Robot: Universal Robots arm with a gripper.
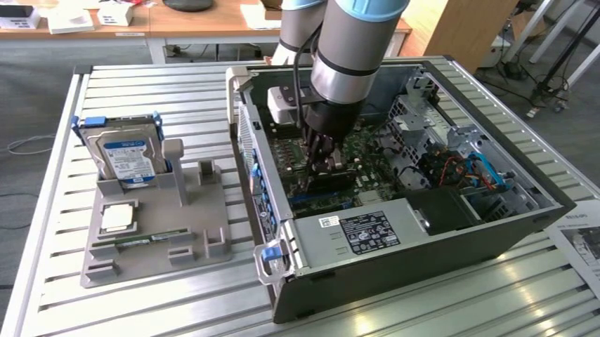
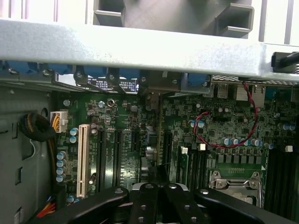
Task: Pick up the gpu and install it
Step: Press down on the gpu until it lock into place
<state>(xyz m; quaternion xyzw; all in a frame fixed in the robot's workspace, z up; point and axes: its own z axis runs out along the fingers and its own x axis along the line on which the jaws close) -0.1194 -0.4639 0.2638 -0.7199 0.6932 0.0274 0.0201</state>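
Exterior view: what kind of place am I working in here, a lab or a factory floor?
Probably a lab or workshop bench for computer assembly. An open computer case lies on a slatted metal table, a grey parts holder stands beside it, and wooden desks stand behind.

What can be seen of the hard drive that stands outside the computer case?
The hard drive is a boxy unit of silvery metal with a blue and white label on its broad face. Blue rails run along its sides and top. It stands upright on one end, tilted slightly back, in a slot of the grey holder on the exterior view's left. Only the holder touches it; its lower end is hidden in the slot.
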